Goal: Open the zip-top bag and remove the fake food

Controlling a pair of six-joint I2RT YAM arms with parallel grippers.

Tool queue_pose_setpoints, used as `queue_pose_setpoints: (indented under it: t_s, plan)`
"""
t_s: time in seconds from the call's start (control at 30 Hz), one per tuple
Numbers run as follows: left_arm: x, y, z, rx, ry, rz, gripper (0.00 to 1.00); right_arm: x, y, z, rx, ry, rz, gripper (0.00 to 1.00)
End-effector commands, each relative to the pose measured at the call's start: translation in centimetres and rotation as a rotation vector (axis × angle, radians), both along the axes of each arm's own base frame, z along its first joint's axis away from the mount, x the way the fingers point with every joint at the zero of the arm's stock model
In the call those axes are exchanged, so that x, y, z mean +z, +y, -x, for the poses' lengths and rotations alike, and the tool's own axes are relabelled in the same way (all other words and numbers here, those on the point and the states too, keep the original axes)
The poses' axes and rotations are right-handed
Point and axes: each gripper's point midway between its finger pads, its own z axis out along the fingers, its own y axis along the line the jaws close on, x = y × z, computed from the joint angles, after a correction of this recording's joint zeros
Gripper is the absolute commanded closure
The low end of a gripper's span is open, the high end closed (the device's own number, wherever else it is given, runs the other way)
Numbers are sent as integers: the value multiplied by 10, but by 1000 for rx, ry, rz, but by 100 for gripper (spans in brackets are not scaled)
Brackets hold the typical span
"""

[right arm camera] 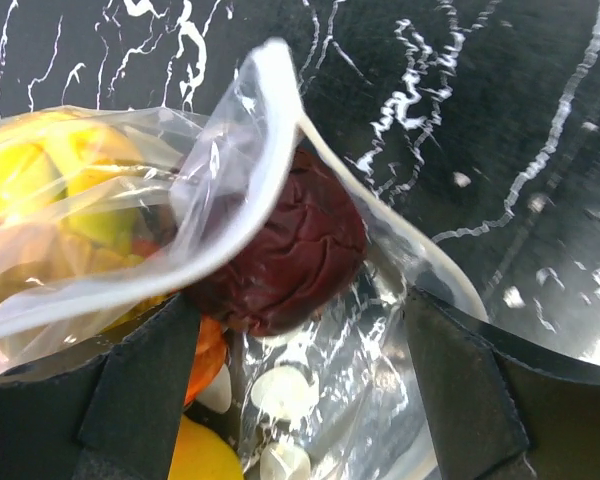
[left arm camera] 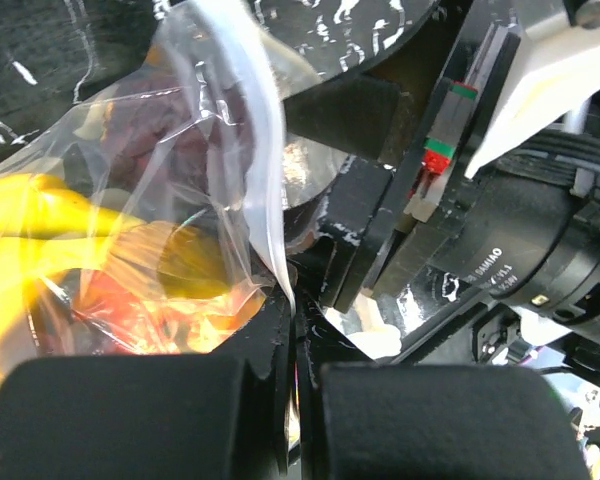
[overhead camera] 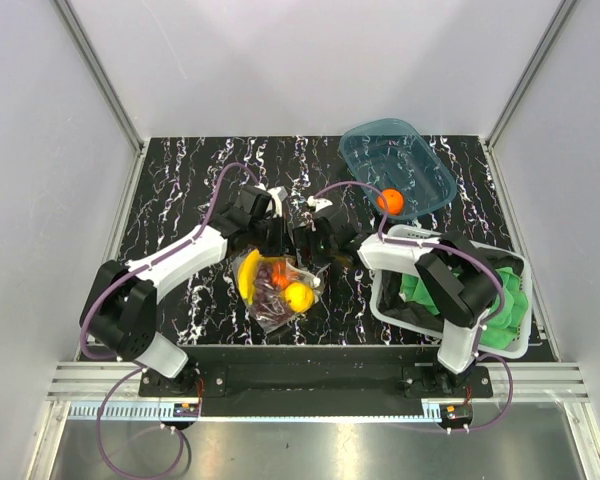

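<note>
One zip-top bag (overhead camera: 280,292) is pinched by the clenched left gripper (left arm camera: 295,340) near the table's (overhead camera: 180,180) middle. The right gripper (right arm camera: 295,330) is spread wide astride its mouth. One banana bunch (overhead camera: 248,275) and one grape cluster (right arm camera: 280,250) are enclosed. One orange fruit (overhead camera: 390,200) is seen in the far-right tub (overhead camera: 375,155).

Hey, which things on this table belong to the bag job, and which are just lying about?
Job: zip-top bag, fake food inside it, left claw, right claw.
Lying about: blue tub holding an orange fruit, white basket, green cloth.
</note>
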Motion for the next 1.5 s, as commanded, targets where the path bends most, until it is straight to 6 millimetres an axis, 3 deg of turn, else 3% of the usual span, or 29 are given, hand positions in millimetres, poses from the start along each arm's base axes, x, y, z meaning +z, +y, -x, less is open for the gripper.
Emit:
queue_pose_setpoints:
  t_s: [0.0,0.27,0.33,0.43,0.6,0.63,0.67,0.8,0.87,1.13,1.37,1.43,1.47]
  plan:
    - [25,-27,9,-91,-12,106,100,16,38,-19,84,-74,-121,12]
    - [21,-25,11,-78,4,103,100,19,46,-16,123,-83,-170,32]
    - [21,-24,12,-73,-1,98,100,27,46,-14,144,-96,-170,51]
    - [26,-23,12,-65,-11,104,100,39,43,-10,160,-101,-165,65]
    - [35,-15,13,-48,-47,92,100,57,27,4,121,-80,-161,73]
    - [39,-13,14,-49,-62,88,100,69,24,9,124,-84,-176,75]
    - [40,-12,14,-47,-66,83,100,67,19,16,117,-65,-177,75]
    - [52,-13,18,-54,-73,112,100,80,0,31,-2,1,-217,74]
    - [59,-15,20,-53,-67,136,100,81,-2,32,-54,29,-246,67]
    - [96,-27,27,-70,-89,223,100,78,28,26,-169,225,-377,55]
    - [110,-41,36,-105,-83,258,100,88,40,17,-181,211,-546,32]
    - [111,-44,37,-115,-82,261,100,77,32,22,-209,232,-567,23]
    - [113,-46,39,-123,-86,263,100,89,35,18,-211,211,-650,22]
